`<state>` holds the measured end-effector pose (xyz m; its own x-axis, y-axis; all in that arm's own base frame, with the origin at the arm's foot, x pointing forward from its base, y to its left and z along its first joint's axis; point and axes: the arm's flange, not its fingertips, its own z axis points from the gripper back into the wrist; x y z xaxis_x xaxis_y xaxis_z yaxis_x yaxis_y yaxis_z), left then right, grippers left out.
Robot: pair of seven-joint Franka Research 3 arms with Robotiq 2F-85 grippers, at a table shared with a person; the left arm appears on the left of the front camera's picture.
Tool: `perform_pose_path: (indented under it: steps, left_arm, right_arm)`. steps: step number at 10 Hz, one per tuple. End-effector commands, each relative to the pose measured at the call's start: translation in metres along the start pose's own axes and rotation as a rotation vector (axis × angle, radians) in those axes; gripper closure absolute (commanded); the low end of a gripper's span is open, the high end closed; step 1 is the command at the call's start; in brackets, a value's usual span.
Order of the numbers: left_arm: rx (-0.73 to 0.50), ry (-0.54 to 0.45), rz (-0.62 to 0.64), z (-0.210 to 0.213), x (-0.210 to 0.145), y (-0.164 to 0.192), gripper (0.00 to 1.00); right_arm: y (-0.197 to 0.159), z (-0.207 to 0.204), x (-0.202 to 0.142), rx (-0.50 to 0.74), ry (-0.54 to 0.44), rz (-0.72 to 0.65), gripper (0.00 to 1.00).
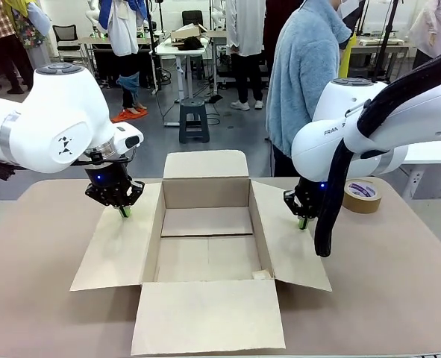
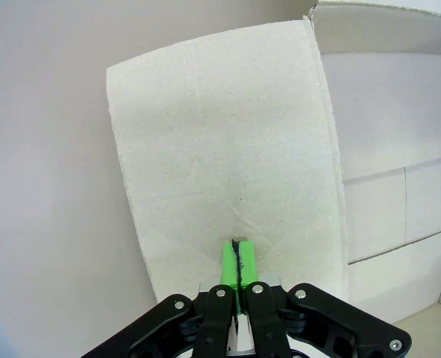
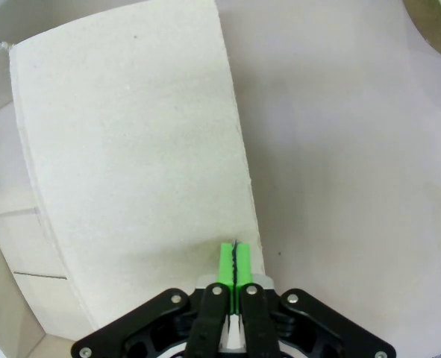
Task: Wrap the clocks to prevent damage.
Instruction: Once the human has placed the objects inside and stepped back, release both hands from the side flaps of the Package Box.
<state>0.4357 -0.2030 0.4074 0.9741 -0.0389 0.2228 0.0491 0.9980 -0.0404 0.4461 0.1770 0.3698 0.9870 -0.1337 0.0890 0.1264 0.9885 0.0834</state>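
An open cardboard box (image 1: 205,192) stands in the middle of the table with its flaps spread out, and its inside is bare. The clocks are out of view. My left gripper (image 1: 124,212) is shut, its green tips pointing down onto the far end of the left flap (image 1: 119,250). In the left wrist view the shut gripper (image 2: 237,250) touches that flap (image 2: 220,149). My right gripper (image 1: 303,222) is shut too, with its tips on the outer edge of the right flap (image 1: 287,239). The right wrist view has that gripper (image 3: 236,253) at the flap's (image 3: 130,149) edge.
A roll of brown tape (image 1: 363,195) lies on the table at the right, just past my right arm. A person in a light blue fleece (image 1: 306,74) stands at the far side. The front flap (image 1: 205,313) reaches toward the near table edge.
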Motion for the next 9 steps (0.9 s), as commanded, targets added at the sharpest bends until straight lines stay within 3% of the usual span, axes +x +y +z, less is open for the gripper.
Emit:
perform_pose_path:
  steps: [1,9]
  left_arm:
    - [0.003,-0.003,0.001,0.0005,0.0007,-0.0010,1.00]
    - [0.003,-0.003,0.001,0.0005,0.0007,-0.0010,1.00]
  right_arm:
    - [-0.0001,-0.0001,0.0000,0.000,-0.001,0.000,0.99]
    - [-0.0001,-0.0001,0.0000,0.000,-0.001,0.000,0.99]
